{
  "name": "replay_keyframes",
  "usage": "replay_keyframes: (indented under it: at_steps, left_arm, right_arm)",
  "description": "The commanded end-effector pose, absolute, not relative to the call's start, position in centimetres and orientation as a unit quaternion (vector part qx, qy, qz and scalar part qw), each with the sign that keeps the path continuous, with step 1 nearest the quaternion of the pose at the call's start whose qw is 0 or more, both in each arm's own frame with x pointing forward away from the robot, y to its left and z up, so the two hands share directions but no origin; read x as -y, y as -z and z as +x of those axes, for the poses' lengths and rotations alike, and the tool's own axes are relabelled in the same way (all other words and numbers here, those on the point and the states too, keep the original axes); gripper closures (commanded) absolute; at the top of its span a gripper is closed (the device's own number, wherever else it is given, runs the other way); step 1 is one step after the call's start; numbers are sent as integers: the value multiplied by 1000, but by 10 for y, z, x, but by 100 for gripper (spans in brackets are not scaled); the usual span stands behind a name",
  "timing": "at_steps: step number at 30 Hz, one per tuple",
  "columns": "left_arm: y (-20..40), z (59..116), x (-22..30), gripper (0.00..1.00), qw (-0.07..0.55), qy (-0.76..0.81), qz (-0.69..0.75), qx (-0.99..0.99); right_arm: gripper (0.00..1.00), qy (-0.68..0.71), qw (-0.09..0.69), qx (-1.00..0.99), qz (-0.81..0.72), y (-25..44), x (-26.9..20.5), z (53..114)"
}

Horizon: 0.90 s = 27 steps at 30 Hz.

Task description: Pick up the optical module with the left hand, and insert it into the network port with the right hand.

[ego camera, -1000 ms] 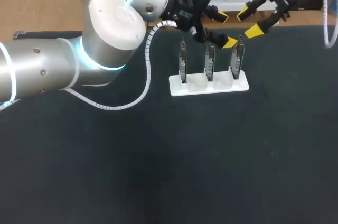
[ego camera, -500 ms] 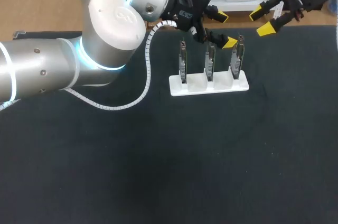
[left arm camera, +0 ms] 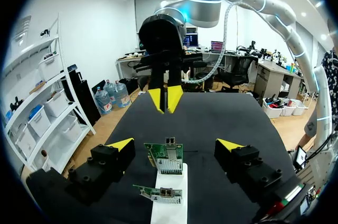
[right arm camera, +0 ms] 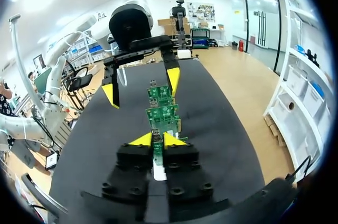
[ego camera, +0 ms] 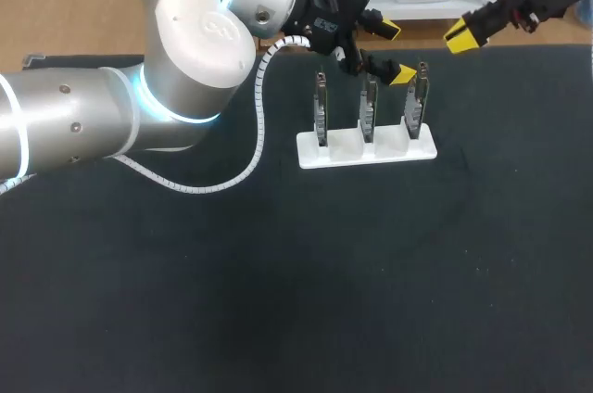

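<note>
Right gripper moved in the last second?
Yes. The right gripper has pulled rightward, away from the white holder, and its fingers have closed.

Three green network port boards [ego camera: 368, 110] stand upright, side by side in a white rack [ego camera: 345, 148], far and just right of centre, each carrying a metal cage [left arm camera: 168, 167].

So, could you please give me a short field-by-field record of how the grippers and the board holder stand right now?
left gripper: open, over the row of boards, holding nothing
right gripper: shut, nothing visible in it, near the table's far edge, apart from the holder
circuit boards: three, upright, in a row
holder: white, carrying the boards
table: black surface under the holder
</note>
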<state>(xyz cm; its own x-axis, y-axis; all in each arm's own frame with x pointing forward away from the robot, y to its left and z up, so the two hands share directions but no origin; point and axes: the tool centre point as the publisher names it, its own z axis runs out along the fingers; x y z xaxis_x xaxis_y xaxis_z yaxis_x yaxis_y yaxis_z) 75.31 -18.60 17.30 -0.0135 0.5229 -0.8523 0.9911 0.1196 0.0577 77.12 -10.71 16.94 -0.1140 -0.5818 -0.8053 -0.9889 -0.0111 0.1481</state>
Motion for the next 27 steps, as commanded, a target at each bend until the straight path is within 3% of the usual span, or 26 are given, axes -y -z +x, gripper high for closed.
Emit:
replay_keyframes:
  at_steps: [1,27]
  left_arm:
    - [-174,754,187,0,379,304,590,-645]
    - [-174,754,187,0,379,304,590,-645]
  right_arm:
    - [100,-367,274,-645,-612,-170,103,767]
    - [100,-374,257,-629,-631,-160,76,761]
